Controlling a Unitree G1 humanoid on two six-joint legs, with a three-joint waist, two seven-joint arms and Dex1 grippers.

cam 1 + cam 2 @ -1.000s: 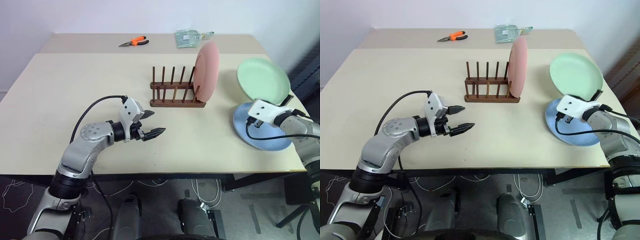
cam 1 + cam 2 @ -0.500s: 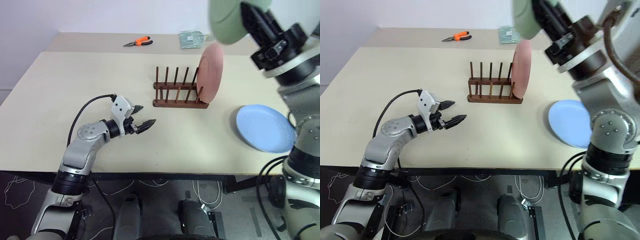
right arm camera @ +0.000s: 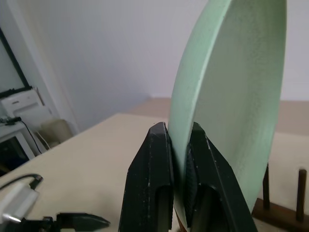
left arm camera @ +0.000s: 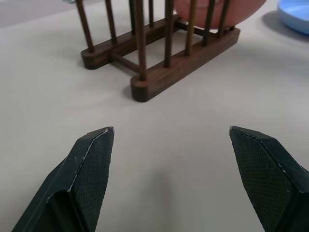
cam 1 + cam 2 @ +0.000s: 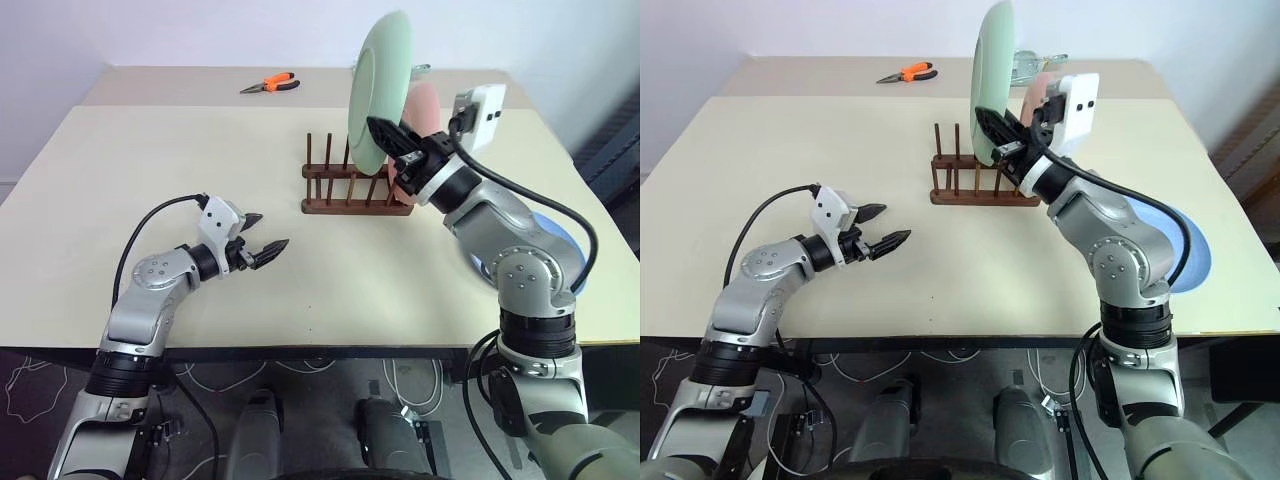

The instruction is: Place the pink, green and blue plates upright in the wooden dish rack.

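Right gripper (image 5: 385,137) pinches the green plate (image 5: 377,90) by its lower rim, upright above the wooden dish rack (image 5: 352,187), whose rightmost slot holds the pink plate (image 5: 422,108); blue plate (image 5: 1188,250) flat near the table's right edge; left gripper (image 5: 264,236) wide, empty, over bare tabletop (image 5: 150,160).

Free rack pegs (image 5: 337,158) beside pink plate (image 5: 428,104)

A pair of orange-handled pliers (image 5: 268,83) lies near the far edge of the pale beige surface (image 5: 150,170). Well apart from it, along the same far edge, sits a clear plastic packet (image 5: 1023,66), partly hidden from sight.
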